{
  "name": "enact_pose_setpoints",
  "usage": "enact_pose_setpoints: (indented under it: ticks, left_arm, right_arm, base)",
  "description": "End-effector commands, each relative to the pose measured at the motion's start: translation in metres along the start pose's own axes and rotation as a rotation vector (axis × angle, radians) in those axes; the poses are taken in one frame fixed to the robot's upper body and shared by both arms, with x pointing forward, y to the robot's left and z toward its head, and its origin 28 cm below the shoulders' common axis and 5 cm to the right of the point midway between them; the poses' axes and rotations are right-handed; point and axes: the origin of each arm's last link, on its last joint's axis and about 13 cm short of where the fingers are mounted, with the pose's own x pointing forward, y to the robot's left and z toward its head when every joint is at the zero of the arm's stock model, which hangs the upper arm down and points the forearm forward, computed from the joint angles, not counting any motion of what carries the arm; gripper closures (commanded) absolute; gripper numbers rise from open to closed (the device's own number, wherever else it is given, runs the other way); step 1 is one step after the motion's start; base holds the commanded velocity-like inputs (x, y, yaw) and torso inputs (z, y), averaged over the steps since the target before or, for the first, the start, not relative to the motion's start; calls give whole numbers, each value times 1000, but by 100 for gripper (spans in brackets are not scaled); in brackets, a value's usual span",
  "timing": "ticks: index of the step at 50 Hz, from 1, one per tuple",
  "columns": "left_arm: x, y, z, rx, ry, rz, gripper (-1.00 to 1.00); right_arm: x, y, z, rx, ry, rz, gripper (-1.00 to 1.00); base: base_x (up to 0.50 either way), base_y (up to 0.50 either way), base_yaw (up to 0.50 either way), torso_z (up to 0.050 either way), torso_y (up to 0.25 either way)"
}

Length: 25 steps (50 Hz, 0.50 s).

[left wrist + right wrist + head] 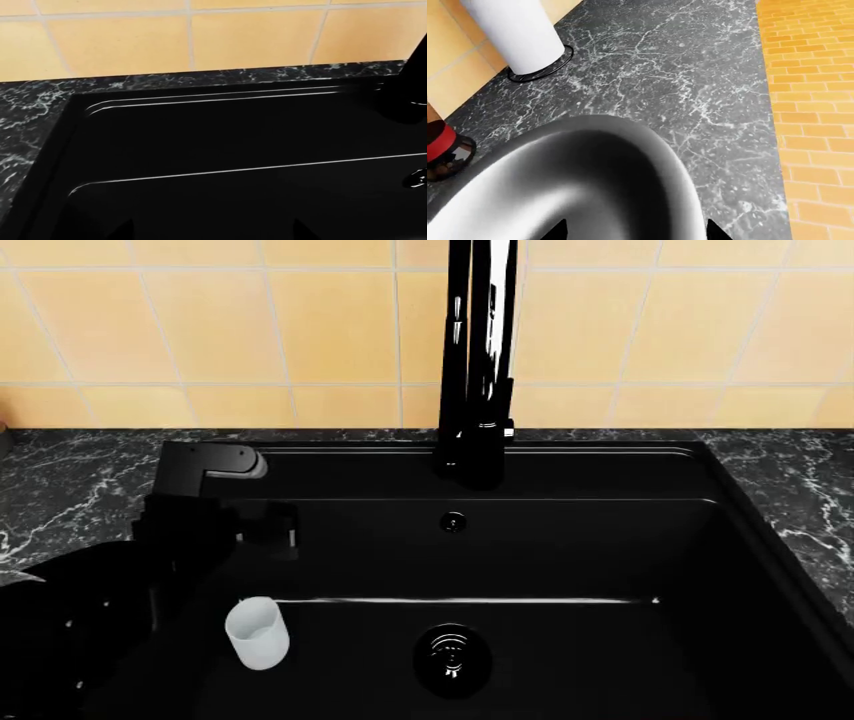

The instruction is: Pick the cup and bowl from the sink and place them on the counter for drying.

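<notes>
- Fingertips (557, 231) of the right gripper (637, 235) show only as two dark points at the bottom edge of the right wrist view, one either side of the bowl's (594, 185) curved steel wall; whether they are pinching its rim cannot be told from so little.
- Just beyond those tips the bowl fills the lower left of that frame, with the counter (694, 90) visible around it; I cannot tell whether it rests on the marble or hangs just above it.
- Further out on the same worktop, a paper-towel roll (517, 35) stands upright in a ring base at the upper left, and a red-and-black object (444, 150) sits at the left edge, too cropped to name.
- A yellow brick-patterned surface (810, 115) runs down the right side of that frame.
- The left gripper (260, 530) appears in the head view as a black mass at the left of the sink (587, 540), dark against dark, so the state of its fingers cannot be told.
- The cup (256, 633) stands upright on the basin floor at lower left, just below that gripper and apart from it.
- The drain (453, 658) lies to the cup's right at lower centre.
- The tap (477, 360) rises at centre top before the yellow wall tiles (200, 330).
</notes>
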Motion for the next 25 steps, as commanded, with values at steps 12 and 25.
enact_pose_setpoints:
  ticks: [12,25]
  left_arm:
    - [-2,2,-1,-13,-4,-3,-100]
    - [-3,3,-2,-14,-6,-1,-100]
  right_arm:
    - [-16,11,21,-55,-161,-20,-100]
    - [-35,52,27,-296,-276,253,-100]
  base:
    - [0,0,0,0,0]
    - [0,0,0,0,0]
